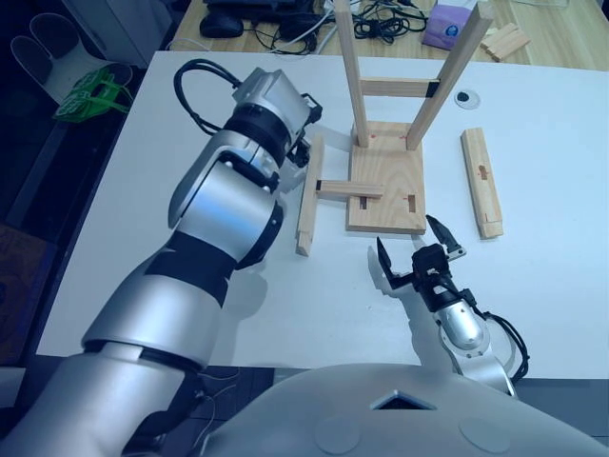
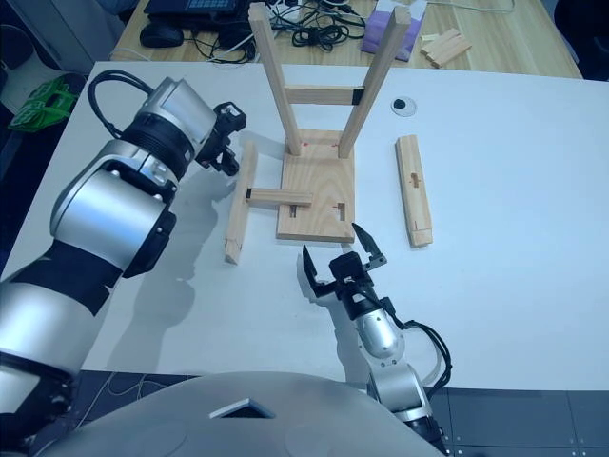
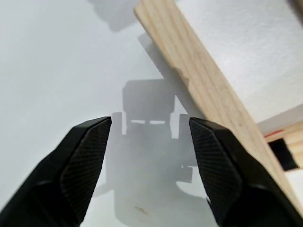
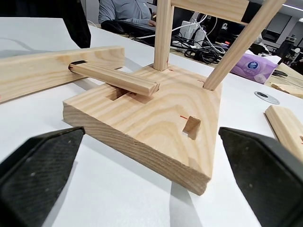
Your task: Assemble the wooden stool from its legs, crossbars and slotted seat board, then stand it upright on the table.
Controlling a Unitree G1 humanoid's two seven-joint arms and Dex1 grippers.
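The slotted seat board (image 1: 385,186) lies flat on the white table, with two legs (image 1: 350,71) standing up from its far edge and a crossbar (image 1: 395,88) joining them. A third leg (image 1: 309,195) lies left of the board, and its crossbar (image 1: 347,188) reaches onto the seat. A fourth leg (image 1: 481,181) lies loose to the right. My left gripper (image 2: 231,143) hovers open just left of the lying leg's (image 3: 208,90) far end, holding nothing. My right gripper (image 1: 416,249) stands open at the seat board's (image 4: 151,118) near edge, with nothing in it.
Behind the white table (image 1: 552,238) stands a wooden desk with a tissue box (image 1: 447,24), spare wooden pieces (image 1: 504,40), cables and a mouse (image 1: 221,24). A small black disc (image 1: 466,96) lies near the stool. A green object (image 1: 90,95) sits off the table's left side.
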